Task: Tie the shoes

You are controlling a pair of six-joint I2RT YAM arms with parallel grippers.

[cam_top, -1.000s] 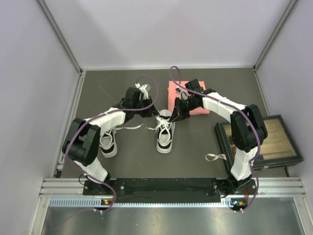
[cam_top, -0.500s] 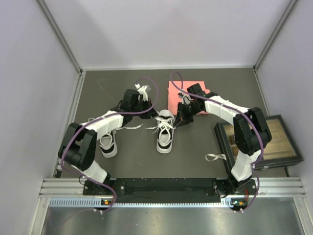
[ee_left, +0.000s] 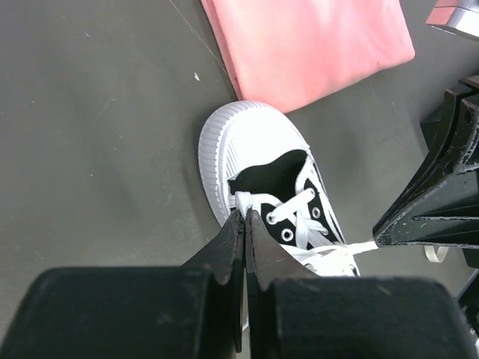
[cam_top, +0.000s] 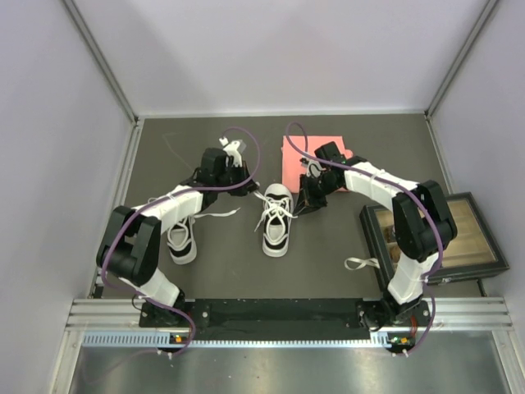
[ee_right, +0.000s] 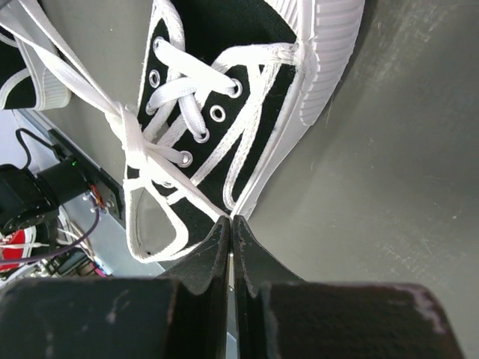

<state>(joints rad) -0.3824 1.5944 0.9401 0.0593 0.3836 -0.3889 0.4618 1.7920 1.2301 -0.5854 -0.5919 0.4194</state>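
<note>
One shoe, white with black side panels, stands mid-table with its toe pointing away from the arms. Its laces are crossed in a first knot. My left gripper is at the shoe's left and is shut on a white lace end. My right gripper is at the shoe's right and is shut on the other lace strand. In the left wrist view the shoe lies just past my fingertips. The second shoe stands at the left, partly under my left arm.
A pink cloth lies behind the shoe, partly under my right arm. A dark framed box sits at the right edge. A short white strip lies to the left of it. Grey walls close in the table.
Both grippers have drawn a little outward and away from the shoe, still holding the laces. The shoe has stayed in place.
</note>
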